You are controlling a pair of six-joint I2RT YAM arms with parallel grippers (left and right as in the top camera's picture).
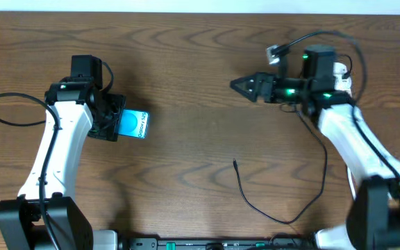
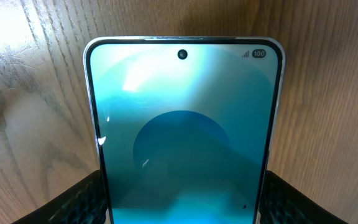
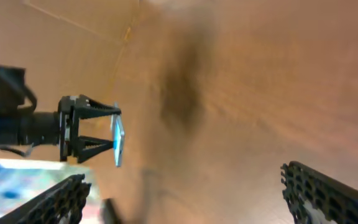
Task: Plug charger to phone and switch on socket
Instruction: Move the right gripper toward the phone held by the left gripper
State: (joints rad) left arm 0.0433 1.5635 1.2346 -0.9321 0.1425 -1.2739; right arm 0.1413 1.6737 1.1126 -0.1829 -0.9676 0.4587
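Overhead view, with both wrist views for detail. The left tool (image 1: 119,124) is closed on the small rectangular smartphone with the bright cyan-blue screen (image 1: 137,125), gripping it by its long edges. In the left wrist view the black ribbed fingers (image 2: 73,200) flank the screen on both sides. The free end, the one with the lettering, points away from the wrist, toward the middle of the brown wood-grain desk (image 1: 186,48). I cannot see a charging port; I judge it lies at the free end. The right tool (image 1: 236,85) is empty and spread wide, as its wrist view shows by the two mesh-patterned fingers (image 3: 328,193) set well apart at the lower corners. The coming move turns on the phone, which the right tool reaches for. The long thin black charger cable's small plug tip (image 1: 235,163) lies on the desk between the arms, on the near side of the right tool and almost straight below it in the overhead view, well apart from the phone to its left. The last stretch of cable runs near-to-far, tip pointing away from the arm bases, so the right arm is the nearer one. The white power strip is mostly hidden behind the right arm in the overhead view. No container figures here.
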